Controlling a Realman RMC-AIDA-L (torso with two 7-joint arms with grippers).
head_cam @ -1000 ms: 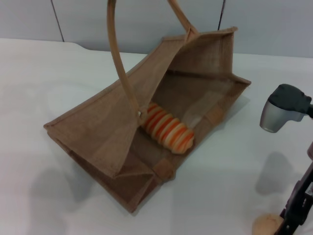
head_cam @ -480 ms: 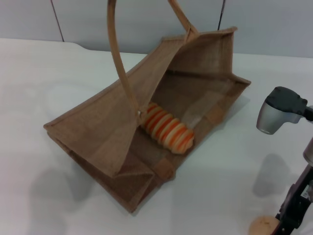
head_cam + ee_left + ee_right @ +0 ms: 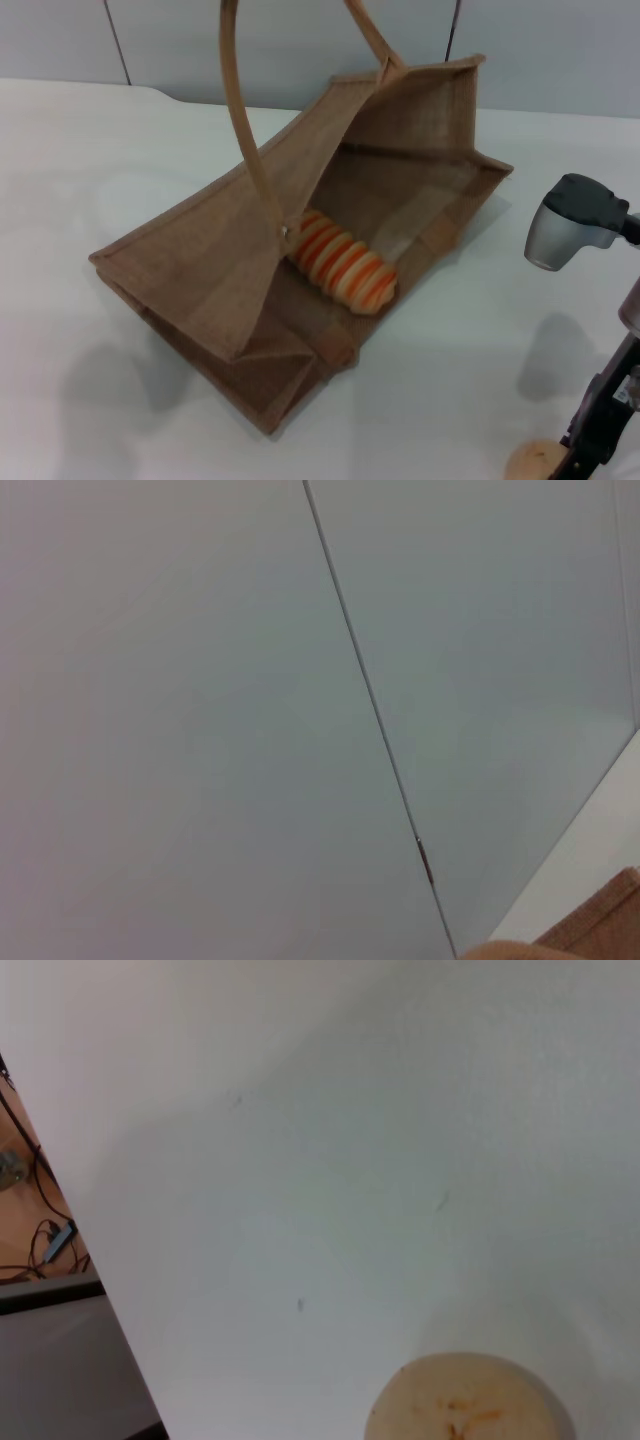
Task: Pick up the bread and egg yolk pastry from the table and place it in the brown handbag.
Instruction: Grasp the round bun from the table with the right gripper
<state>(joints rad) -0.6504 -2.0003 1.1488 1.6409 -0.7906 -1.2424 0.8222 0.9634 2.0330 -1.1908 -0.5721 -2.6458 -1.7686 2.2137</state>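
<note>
The brown handbag [image 3: 220,270] lies open on the white table, one tan handle [image 3: 245,130] rising out of the top of the head view. The bread [image 3: 343,263], pale with orange stripes, rests inside the bag near its mouth. The egg yolk pastry [image 3: 530,462] is at the bottom right edge of the head view, right against my right gripper [image 3: 570,460], whose dark body stands beside it. In the right wrist view the pastry [image 3: 465,1400] shows close up over the white table. My left gripper is out of view.
The left wrist view shows a grey wall panel [image 3: 250,700] and a brown corner of the bag [image 3: 600,915]. The right wrist's grey camera housing [image 3: 570,225] hangs to the right of the bag. A table edge [image 3: 110,1290] runs close to the pastry.
The right gripper and the pastry have shifted slightly left together. The bag and bread have not moved.
</note>
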